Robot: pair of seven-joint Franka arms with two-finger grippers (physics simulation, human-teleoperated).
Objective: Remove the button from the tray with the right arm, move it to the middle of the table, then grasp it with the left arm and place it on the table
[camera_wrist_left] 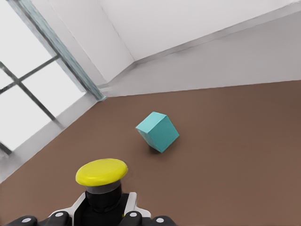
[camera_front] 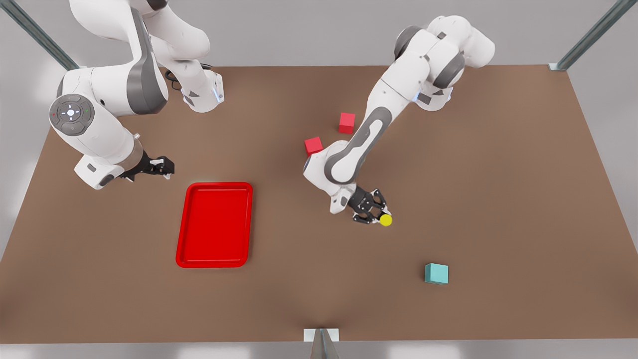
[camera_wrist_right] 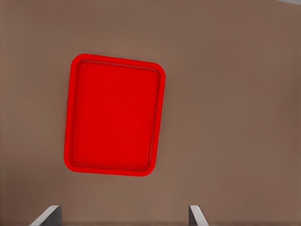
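The button [camera_front: 385, 220], with its round yellow cap [camera_wrist_left: 101, 171] on a dark body, sits between the fingers of my left gripper [camera_front: 375, 209], which is shut on it just right of the table's middle in the front view. The button's underside is hidden, so I cannot tell whether it touches the brown table [camera_front: 498, 189]. The red tray [camera_front: 214, 224] lies flat at the front view's left with nothing in it. My right gripper [camera_front: 163, 167] waits open beyond the tray's far corner, looking down on the tray [camera_wrist_right: 115, 115] with its fingertips [camera_wrist_right: 49, 215] wide apart.
A teal cube [camera_front: 436, 273] rests near the table's front edge, ahead of the held button [camera_wrist_left: 157, 132]. Two red cubes [camera_front: 313, 145] [camera_front: 346, 122] stand behind the left arm's forearm. Bare brown tabletop stretches to the front view's right.
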